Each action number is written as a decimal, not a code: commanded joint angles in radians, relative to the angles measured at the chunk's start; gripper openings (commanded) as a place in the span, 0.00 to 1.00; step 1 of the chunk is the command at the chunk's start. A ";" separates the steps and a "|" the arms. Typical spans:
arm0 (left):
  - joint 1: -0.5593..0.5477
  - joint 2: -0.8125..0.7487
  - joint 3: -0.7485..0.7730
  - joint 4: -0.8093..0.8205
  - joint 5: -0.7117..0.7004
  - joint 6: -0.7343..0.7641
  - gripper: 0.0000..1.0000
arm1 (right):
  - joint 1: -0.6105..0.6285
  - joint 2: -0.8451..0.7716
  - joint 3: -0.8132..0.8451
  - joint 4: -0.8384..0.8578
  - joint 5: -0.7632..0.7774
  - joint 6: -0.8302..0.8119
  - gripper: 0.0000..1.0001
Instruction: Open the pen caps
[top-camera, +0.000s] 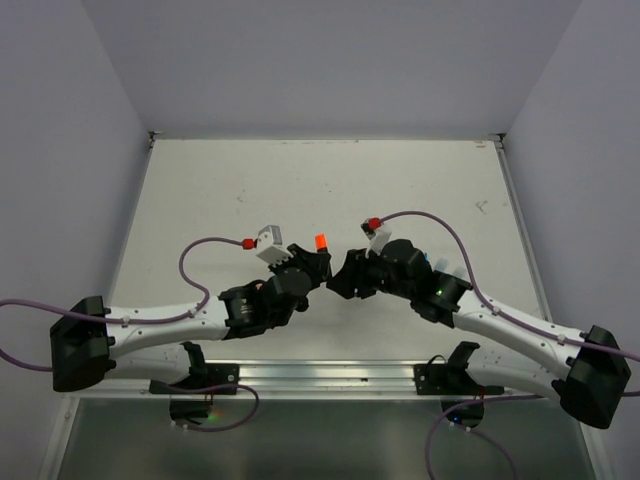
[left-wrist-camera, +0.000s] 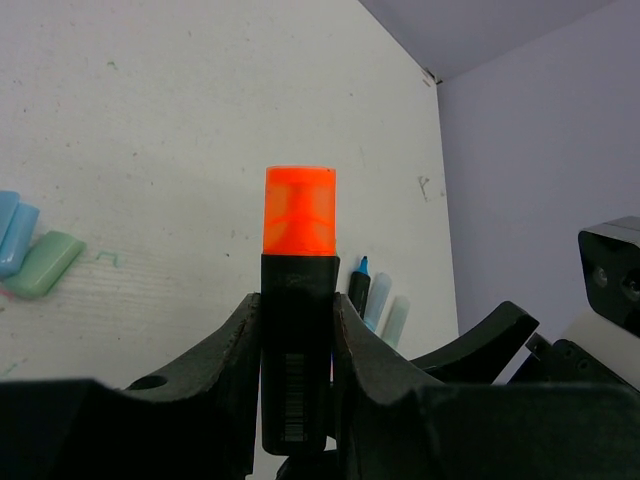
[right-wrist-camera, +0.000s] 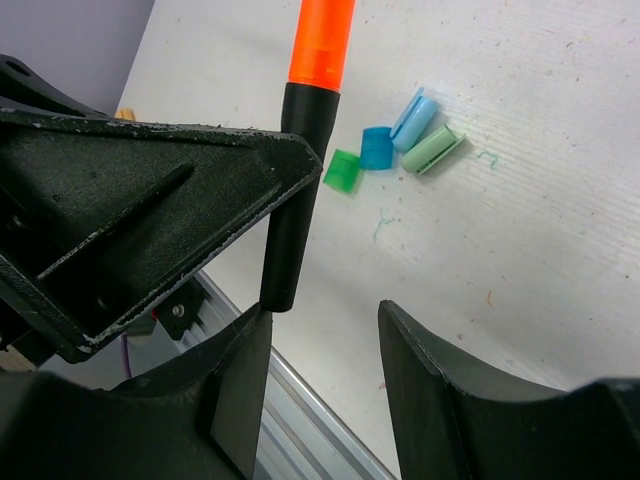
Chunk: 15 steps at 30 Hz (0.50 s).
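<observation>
A robotics lab: two arms (top-camera: 160, 316) bolted to a scuffed white table (top-camera: 330, 180) between bare walls (top-camera: 330, 60).

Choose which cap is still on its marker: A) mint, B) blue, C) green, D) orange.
D: the orange cap sits on the black marker gripped between the left fingers, while the green cap, blue cap and mint cap lie loose on the table.

- Bright, even light from above fills the white worktop (top-camera: 330, 190); shadows beneath the arms are faint and soft.
- In the left wrist view the orange cap (left-wrist-camera: 299, 210) glows translucent, while the left pincer (left-wrist-camera: 298, 300) sits dark.
- Worktop marks read sharp in both wrist views.
</observation>
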 joint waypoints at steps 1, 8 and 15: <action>-0.024 0.018 0.039 -0.022 -0.039 -0.019 0.00 | -0.001 -0.030 0.014 0.106 0.013 0.015 0.50; -0.032 0.015 0.044 -0.050 -0.057 -0.017 0.00 | 0.009 -0.040 0.022 0.116 -0.008 0.038 0.50; -0.034 0.018 0.036 -0.026 -0.043 -0.023 0.00 | 0.015 -0.013 0.016 0.142 0.015 0.031 0.51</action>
